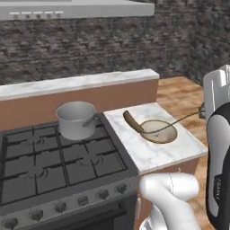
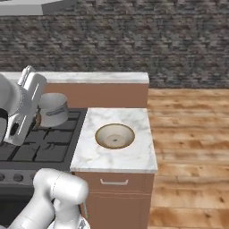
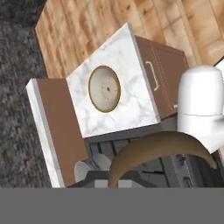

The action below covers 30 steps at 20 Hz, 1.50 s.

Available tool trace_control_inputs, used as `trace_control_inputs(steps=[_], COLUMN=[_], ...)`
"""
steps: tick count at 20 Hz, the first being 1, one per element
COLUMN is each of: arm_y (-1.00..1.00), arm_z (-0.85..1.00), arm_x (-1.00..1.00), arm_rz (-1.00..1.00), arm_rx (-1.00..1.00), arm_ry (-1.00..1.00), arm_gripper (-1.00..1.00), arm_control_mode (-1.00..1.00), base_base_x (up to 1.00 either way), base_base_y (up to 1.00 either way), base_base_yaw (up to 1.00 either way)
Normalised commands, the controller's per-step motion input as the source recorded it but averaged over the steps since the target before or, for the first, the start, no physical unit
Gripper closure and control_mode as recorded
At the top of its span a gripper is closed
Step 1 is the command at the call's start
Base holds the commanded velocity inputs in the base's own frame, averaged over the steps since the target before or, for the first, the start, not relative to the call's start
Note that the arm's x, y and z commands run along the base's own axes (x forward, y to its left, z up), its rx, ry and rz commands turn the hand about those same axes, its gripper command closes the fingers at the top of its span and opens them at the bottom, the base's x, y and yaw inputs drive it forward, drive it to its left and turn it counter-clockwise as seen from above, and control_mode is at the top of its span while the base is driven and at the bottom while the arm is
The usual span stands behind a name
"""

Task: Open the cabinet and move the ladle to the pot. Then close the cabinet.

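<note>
Pincer (image 3: 109, 180) clenched, and by our read it's gripping the ladle (image 1: 132, 121). Its brown handle sits right at the fingertips in the hand view, w/ the thin stem trailing back toward the arm. The pot (image 1: 76, 119) lies left of the ladle, on the stove's (image 1: 54, 166) rear right burner, nothing between. A beige sink is set into the counter (image 1: 152, 155) beside the stove.
</note>
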Motion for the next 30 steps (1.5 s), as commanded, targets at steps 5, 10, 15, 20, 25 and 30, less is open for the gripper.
trace_control_inputs(steps=[5,10,15,20,25,30], arm_y=[0.0,0.0,0.0,0.0,0.0,0.0], arm_z=[0.0,0.0,0.0,0.0,0.0,0.0], arm_x=[0.0,0.0,0.0,0.0,0.0,0.0], arm_rz=[0.0,0.0,0.0,0.0,0.0,0.0], arm_rx=[0.0,0.0,0.0,0.0,0.0,0.0], arm_ry=[0.0,0.0,0.0,0.0,0.0,0.0], arm_gripper=[1.0,1.0,1.0,1.0,1.0,1.0], arm_control_mode=[1.0,1.0,1.0,1.0,1.0,1.0], base_base_x=[-0.02,0.84,1.0,1.0,0.97,0.7], base_base_y=[0.01,-0.3,-0.46,-0.07,-0.03,-0.01], base_base_yaw=[0.53,0.31,0.18,-0.12,-0.36,-0.33])
